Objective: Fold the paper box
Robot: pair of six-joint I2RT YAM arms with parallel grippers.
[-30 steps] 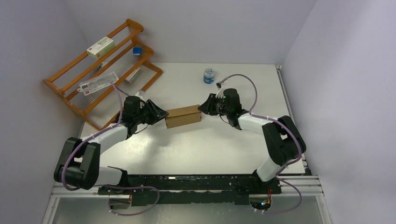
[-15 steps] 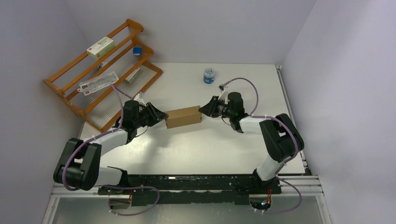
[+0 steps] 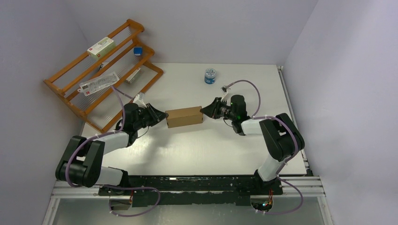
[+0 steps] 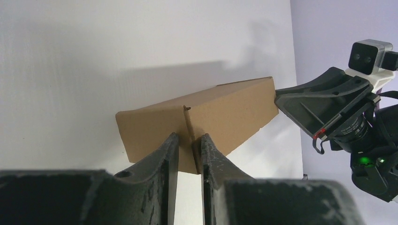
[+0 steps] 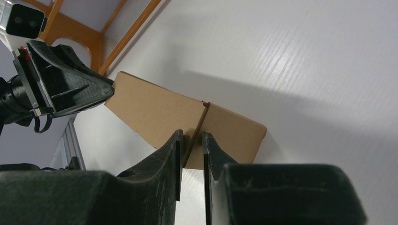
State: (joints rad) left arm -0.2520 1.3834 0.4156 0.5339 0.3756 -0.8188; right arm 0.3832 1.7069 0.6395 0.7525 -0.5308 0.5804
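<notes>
On white table (image 3: 211, 145), plain brown paper box (image 3: 184, 116)

The paper box (image 3: 184, 116) is showing matt cardboard; the tabletop (image 3: 211, 140) is gleaming, finely ribbed; the rack (image 3: 133, 24) is showing varnished wood.

pale lilac walls (image 3: 211, 28), white table (image 3: 211, 145), wooden rack (image 3: 70, 78) (far left corner), even light

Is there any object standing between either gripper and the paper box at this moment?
Nothing visible stands between them. The left gripper and the right gripper are each right at one end of the paper box, their jaws set narrow at the cardboard.
</notes>
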